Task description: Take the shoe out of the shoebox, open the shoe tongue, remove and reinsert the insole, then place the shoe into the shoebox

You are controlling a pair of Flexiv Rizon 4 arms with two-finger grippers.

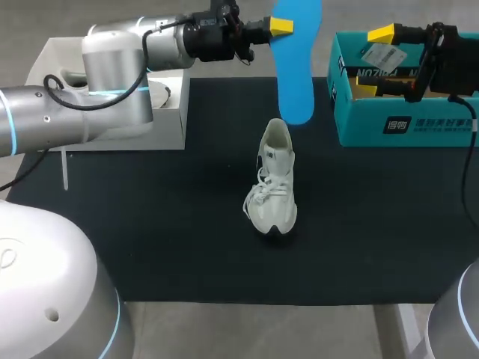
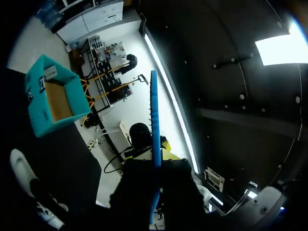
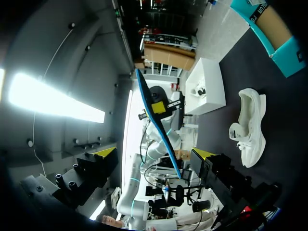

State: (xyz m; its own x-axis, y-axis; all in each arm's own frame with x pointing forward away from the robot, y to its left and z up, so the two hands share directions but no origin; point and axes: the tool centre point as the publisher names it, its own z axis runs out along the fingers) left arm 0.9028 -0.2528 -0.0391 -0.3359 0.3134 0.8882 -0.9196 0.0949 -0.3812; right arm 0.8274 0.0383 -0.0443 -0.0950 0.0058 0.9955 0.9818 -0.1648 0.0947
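Blue insole (image 1: 294,67): aloft and nearly level, pinched near its upper end by left gripper (image 1: 283,26), lower end far higher than white shoe (image 1: 275,183). Shoe: upright on black mat (image 1: 150,224), mid-table, outside both boxes. Teal shoebox (image 1: 408,127): open, at right rear, brown inner wall showing. Right gripper (image 1: 374,63): fingers spread wide, at the shoebox. White box (image 1: 112,138): left rear, pale item inside, kind unclear.

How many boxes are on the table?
2. A teal shoebox sits at the far right; a white box sits at the far left, partly behind the left arm.
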